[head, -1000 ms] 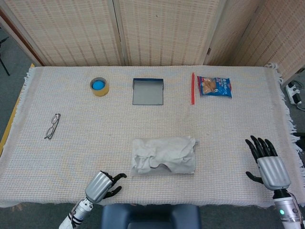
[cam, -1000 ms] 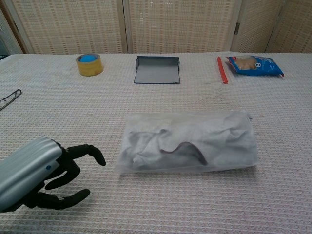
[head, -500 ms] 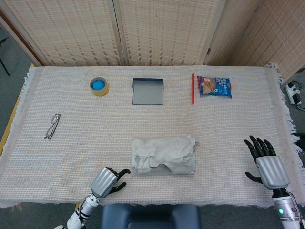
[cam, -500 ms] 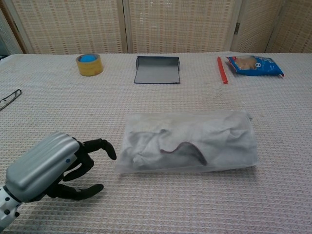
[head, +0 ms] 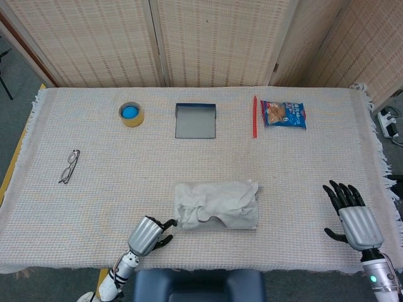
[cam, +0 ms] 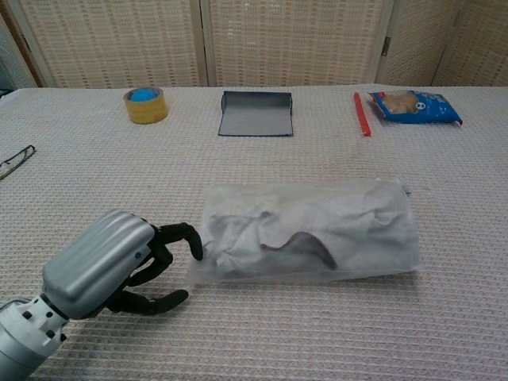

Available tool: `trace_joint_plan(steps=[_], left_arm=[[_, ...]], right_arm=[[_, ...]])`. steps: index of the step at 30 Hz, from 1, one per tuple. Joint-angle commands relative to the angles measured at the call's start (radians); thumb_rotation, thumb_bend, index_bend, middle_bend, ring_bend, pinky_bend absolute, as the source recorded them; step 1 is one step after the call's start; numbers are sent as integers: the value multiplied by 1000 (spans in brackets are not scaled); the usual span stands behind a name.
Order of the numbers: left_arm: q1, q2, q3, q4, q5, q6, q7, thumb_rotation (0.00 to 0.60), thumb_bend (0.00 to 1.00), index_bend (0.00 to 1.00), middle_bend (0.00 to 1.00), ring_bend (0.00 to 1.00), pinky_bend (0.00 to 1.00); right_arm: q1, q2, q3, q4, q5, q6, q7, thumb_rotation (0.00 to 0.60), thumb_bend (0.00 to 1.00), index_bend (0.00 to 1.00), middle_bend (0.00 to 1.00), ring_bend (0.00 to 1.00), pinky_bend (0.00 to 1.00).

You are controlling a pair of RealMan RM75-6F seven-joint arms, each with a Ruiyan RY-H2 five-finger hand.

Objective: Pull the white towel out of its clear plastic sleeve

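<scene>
Towel: the white towel [cam: 262, 226] lies crumpled inside its clear plastic sleeve [cam: 389, 238], the pack resting flat on the woven cloth of the table [head: 302, 170], near the front edge and roughly central; a dark patch shows through the plastic at the lower middle.
Sleeve: it wraps the whole towel, long side across the table; which end is open cannot be told.
Left hand: the left hand [cam: 111, 266] sits low at the pack's left end, its dark fingers [cam: 184, 235] curled partway and apart, one fingertip at the sleeve's left edge (touching or just short of it, the chest view does not settle which); it holds nothing.
Right hand: the right hand [head: 354, 217] is well apart from the pack near the right front corner, back plate up, fingers spread and pointing away from the robot, nothing in it (seen only in the head view).
Far row: a tape roll [cam: 145, 105] with a blue centre, a grey open tray [cam: 255, 119], a red pen [cam: 362, 114] and a blue snack bag [cam: 414, 106] just beside the pen.
Left side: glasses [head: 69, 166] lie alone, well apart from the rest.
</scene>
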Motion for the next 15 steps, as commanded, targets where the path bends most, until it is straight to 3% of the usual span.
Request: trace_joint_plan(steps=[1, 9, 15], left_arm=[[-7, -16, -1, 32, -7, 12, -11, 600, 276, 502, 1000, 1000, 1000], [-21, -49, -2, 101, -24, 32, -48, 600, 304, 563, 1000, 1000, 1000], [-29, -67, 6, 130, -30, 41, -67, 600, 405, 614, 1000, 1000, 1000]], right_arm=[[1, 2, -2, -2, -1, -4, 1, 600, 91, 0, 0, 0, 0], [8, 8, -12, -8, -7, -21, 6, 600, 91, 0, 0, 0, 0], [11, 6, -10, -7, 0, -26, 2, 600, 91, 0, 0, 0, 0]])
